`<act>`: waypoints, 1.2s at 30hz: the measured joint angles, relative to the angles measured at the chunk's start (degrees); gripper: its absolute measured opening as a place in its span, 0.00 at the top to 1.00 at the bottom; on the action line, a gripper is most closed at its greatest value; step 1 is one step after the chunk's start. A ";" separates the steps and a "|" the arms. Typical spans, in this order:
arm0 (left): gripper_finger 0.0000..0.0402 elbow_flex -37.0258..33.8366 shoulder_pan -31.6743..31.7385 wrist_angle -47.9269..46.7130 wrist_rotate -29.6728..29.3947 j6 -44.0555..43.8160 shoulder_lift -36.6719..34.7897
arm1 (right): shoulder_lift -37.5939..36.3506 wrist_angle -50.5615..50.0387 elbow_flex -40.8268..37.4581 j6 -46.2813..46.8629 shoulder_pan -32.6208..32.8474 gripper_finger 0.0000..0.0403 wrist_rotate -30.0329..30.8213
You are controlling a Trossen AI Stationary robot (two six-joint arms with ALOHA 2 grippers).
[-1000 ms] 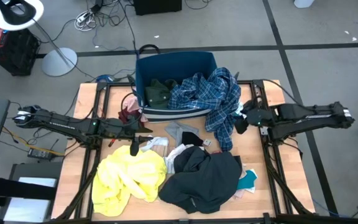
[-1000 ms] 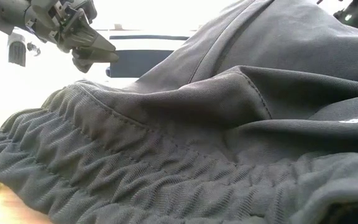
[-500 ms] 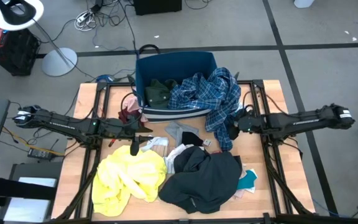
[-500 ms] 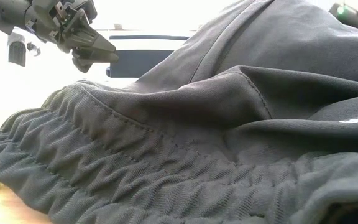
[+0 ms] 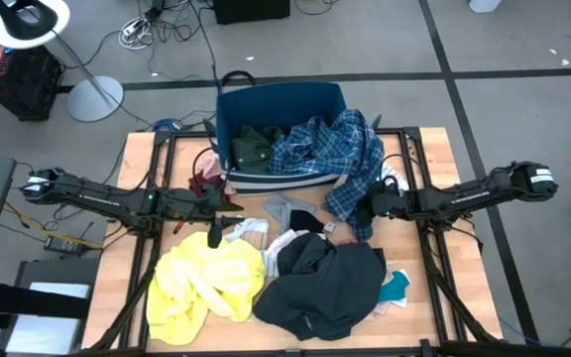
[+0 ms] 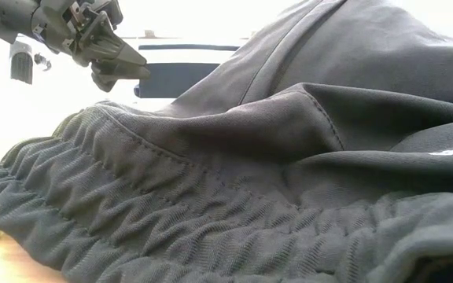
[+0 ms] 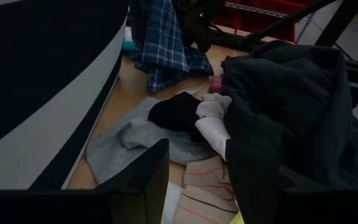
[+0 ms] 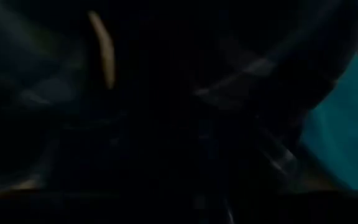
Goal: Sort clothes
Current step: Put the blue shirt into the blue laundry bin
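The clothes lie spread over the table: a yellow garment (image 5: pixel 206 283) at the near left, a dark grey one (image 5: pixel 320 283) beside it, and grey (image 5: pixel 284 210), white (image 5: pixel 251 230), teal (image 5: pixel 397 288) and maroon (image 5: pixel 204 180) pieces. A blue plaid shirt (image 5: pixel 350 164) hangs over the navy bin's right rim (image 5: pixel 345 99) down onto the table. A dark green garment (image 5: pixel 251 149) lies in the bin. My right gripper (image 5: pixel 363 210) is at the shirt's hanging lower part, and plaid cloth (image 8: pixel 253 68) fills its wrist view. My left gripper (image 5: pixel 231 218) hovers open over the white piece, holding nothing.
The navy bin (image 5: pixel 281 129) with white stripes stands at the table's far edge, middle. In the low view the dark grey garment (image 6: pixel 289 157) blocks most of the picture. Bare wood shows at the table's right side (image 5: pixel 444 288). A lamp stand and cables lie on the floor beyond.
My right gripper has moved down to the hanging lower part of the plaid shirt. It has gone out of the low view. My left arm has kept still.
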 joint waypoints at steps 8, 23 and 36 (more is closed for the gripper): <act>0.59 0.00 0.00 -0.11 -0.02 -0.17 0.00 | -4.20 -3.59 10.96 -10.05 0.00 0.99 2.20; 0.59 0.00 0.00 0.04 -0.48 0.06 0.00 | -4.24 -19.09 46.54 -34.69 -0.53 1.00 10.94; 0.59 0.00 0.00 0.18 -1.17 0.19 0.02 | 18.72 -14.42 69.73 -47.94 -11.93 1.00 -3.85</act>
